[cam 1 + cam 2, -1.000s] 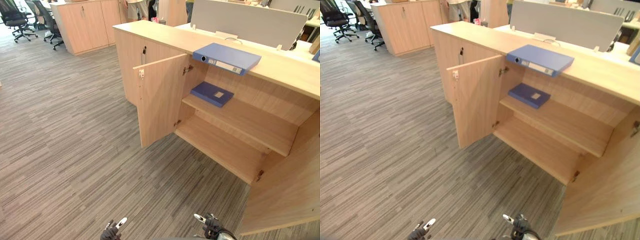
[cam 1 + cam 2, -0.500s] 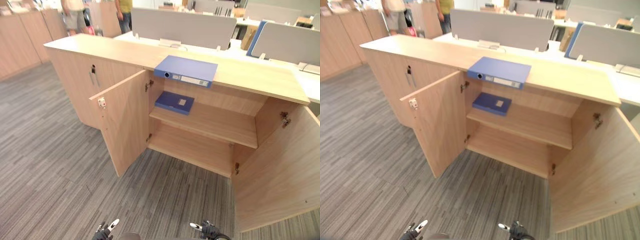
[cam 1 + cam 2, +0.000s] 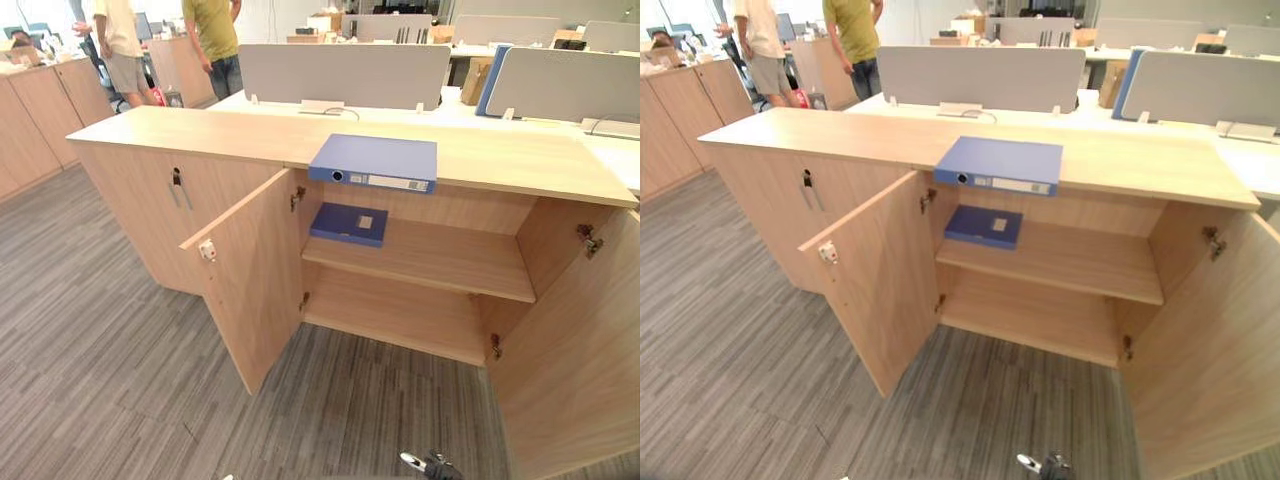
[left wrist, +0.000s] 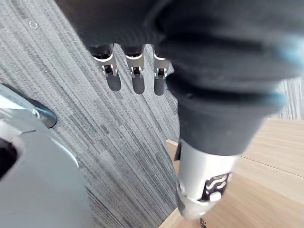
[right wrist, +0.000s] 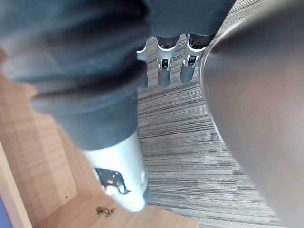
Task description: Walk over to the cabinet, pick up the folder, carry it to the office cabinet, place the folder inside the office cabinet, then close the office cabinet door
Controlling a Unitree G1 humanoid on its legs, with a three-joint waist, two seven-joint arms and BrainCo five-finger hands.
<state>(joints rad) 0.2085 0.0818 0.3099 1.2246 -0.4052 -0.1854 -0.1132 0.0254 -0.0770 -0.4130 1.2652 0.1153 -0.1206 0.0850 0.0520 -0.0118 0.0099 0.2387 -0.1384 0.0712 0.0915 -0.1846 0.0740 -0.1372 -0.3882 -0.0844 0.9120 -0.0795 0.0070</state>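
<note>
The left hand [image 4: 135,76] hung with its fingers straight and empty over the carpet [image 3: 100,350]. The right hand [image 5: 164,71] hung the same way, slack and holding nothing. The approach walk looked to be the step in hand. Next the robot needed to close in on the cabinet [image 3: 130,190] and raise both hands to its top. The folder [image 3: 378,162] lay flat there, above the compartment between the open left door [image 3: 250,290] and right door [image 3: 575,350]. It was a blue binder, its labelled spine facing near and jutting just past the front edge. A thinner blue folder [image 3: 348,223] lay on the upper shelf [image 3: 440,260].
</note>
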